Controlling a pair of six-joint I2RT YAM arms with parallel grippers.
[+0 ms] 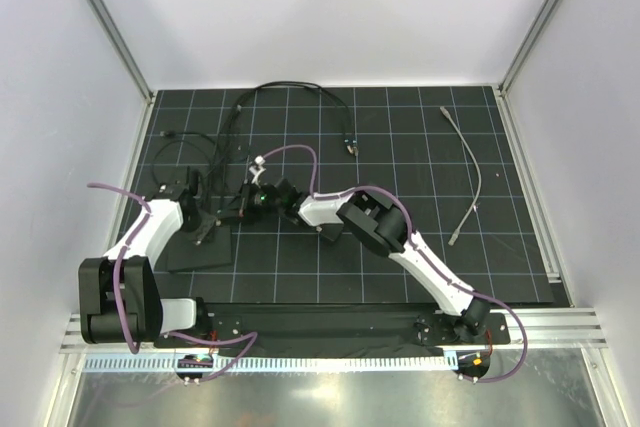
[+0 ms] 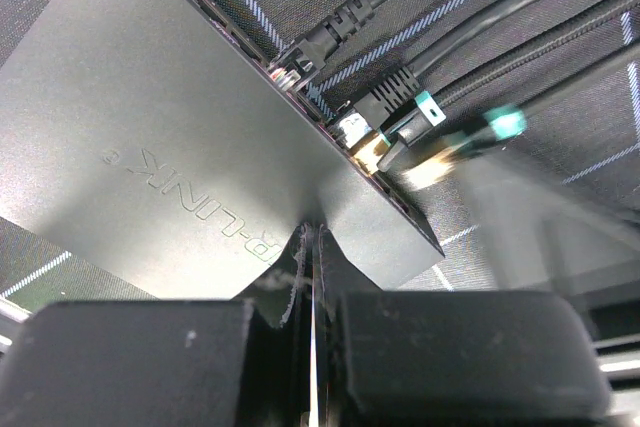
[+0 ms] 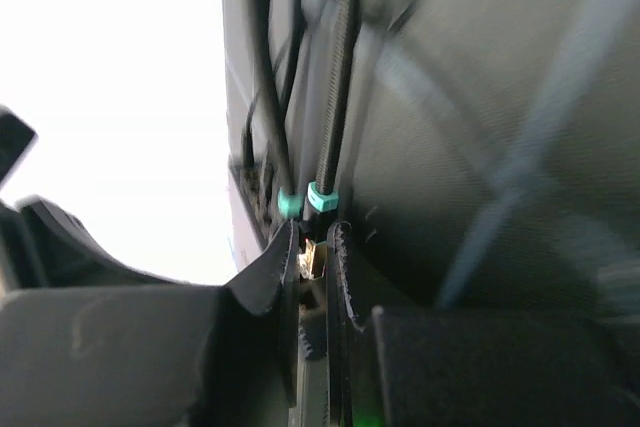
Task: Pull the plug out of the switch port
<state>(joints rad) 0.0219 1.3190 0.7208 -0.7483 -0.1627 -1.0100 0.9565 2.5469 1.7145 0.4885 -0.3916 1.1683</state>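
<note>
The flat matte-black switch box [image 1: 200, 247] lies at the near left, and it fills the left wrist view [image 2: 180, 137]. Its port edge [image 2: 335, 132] holds several plugs. My left gripper [image 1: 203, 215] is shut, and its tips [image 2: 312, 232] press down on the box top. My right gripper [image 1: 247, 202] is shut on a metal-tipped plug [image 3: 316, 255] with a teal collar. That plug is blurred in the left wrist view [image 2: 455, 142]. Its gold tip is at the box edge, and I cannot tell whether it sits in the port.
Several more plugs [image 2: 330, 32], [image 2: 395, 97] stay in the same edge. Black cables [image 1: 290, 92] loop toward the back of the mat. A loose grey cable [image 1: 472, 162] lies at the right. Metal frame rails bound the mat.
</note>
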